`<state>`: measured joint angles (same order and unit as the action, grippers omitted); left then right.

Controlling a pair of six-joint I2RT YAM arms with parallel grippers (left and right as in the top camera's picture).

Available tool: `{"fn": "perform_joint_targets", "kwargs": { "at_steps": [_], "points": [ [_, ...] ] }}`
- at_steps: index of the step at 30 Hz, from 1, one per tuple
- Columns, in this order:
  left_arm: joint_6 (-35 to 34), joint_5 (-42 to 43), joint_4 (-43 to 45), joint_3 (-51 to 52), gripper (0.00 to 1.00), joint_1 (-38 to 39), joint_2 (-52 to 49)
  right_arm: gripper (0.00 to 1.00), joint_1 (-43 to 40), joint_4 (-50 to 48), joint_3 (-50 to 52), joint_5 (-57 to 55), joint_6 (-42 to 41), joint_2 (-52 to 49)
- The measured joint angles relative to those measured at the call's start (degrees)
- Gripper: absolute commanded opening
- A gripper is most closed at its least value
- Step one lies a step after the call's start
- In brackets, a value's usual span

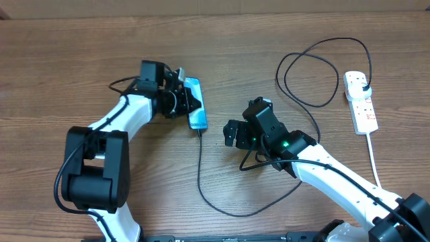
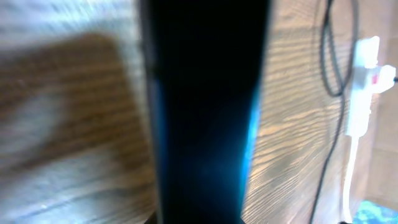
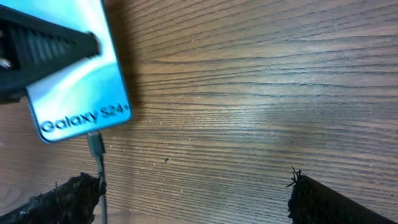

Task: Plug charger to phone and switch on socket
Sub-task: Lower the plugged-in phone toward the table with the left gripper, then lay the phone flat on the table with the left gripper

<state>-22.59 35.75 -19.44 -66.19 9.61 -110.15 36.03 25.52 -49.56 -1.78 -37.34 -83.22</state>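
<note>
Overhead: left end effector [image 1: 184, 101] pinches the phone [image 1: 196, 115]; my spread right end effector [image 1: 232, 134] could snag the charger [image 1: 199, 161], unplugging it.

Obscured items: phone [image 2: 205, 112], in left wrist view a blurred dark slab cut by the top and bottom edges; in right wrist view its upper end ran off the frame, and a finger [image 3: 43, 43] of the left gripper [image 1: 185, 101] covered part of the screen. The socket [image 2: 365, 87] was blurred in left wrist view; overhead, its switch positions were too small to read. The right gripper [image 3: 199, 196] showed fingertip ends only, cut by the lower edge.
</note>
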Motion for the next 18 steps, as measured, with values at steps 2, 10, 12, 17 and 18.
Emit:
{"fn": "perform_joint_targets", "kwargs": {
  "at_steps": [2,10,12,17,18],
  "points": [
    [-0.11,-1.29,-0.59,0.02,0.04,1.36,0.0,1.0,0.0,0.02,0.0,0.02,0.04,0.0],
    [-0.17,-4.02,-2.49,0.07,0.04,5.44,0.0,1.0,0.0,0.02,0.0,0.02,0.02,0.0],
    [-0.35,-4.7,-2.47,0.07,0.04,6.05,0.0,1.0,0.0,0.02,0.0,0.02,0.02,0.0],
    [-1.29,-6.05,-2.47,0.07,0.04,6.73,0.0,1.0,0.0,0.02,0.0,0.0,0.02,0.0],
    [-1.42,-6.25,-2.49,0.07,0.05,6.82,0.0,1.0,0.0,0.02,0.0,0.02,0.02,0.0]
  ]
}}
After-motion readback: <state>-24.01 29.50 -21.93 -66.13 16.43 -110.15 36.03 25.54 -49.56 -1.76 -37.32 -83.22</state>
